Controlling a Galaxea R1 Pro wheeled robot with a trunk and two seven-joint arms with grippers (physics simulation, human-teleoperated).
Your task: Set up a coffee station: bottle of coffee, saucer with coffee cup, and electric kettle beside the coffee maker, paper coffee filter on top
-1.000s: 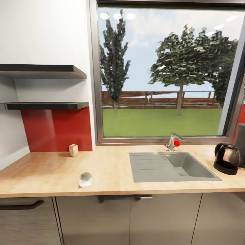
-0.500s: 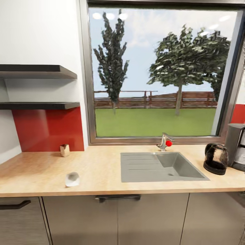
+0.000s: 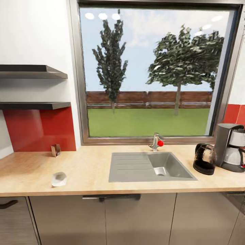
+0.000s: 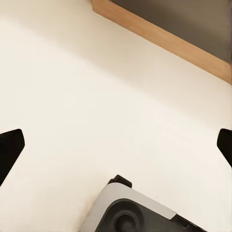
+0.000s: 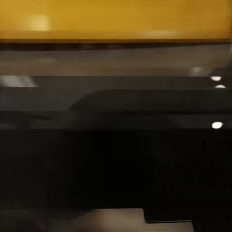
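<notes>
Head view: countertop (image 3: 102,172) runs full width. Coffee maker (image 3: 232,147) at far right end, kettle (image 3: 205,159) just beside it toward sink (image 3: 149,166). White paper filter (image 3: 59,179) lies near front edge at far left, well apart from machine. Small brown block (image 3: 55,150) by red backsplash. Two black shelves (image 3: 32,105) on left wall, nothing seen on them. Left pincer (image 4: 116,152): dark tips wide apart, nothing between, released, facing pale floor. Right pincer: state cannot tell, wrist view dark and blurred. Filter's direction from either pincer cannot be judged; by layout, left arm likely nearer.
</notes>
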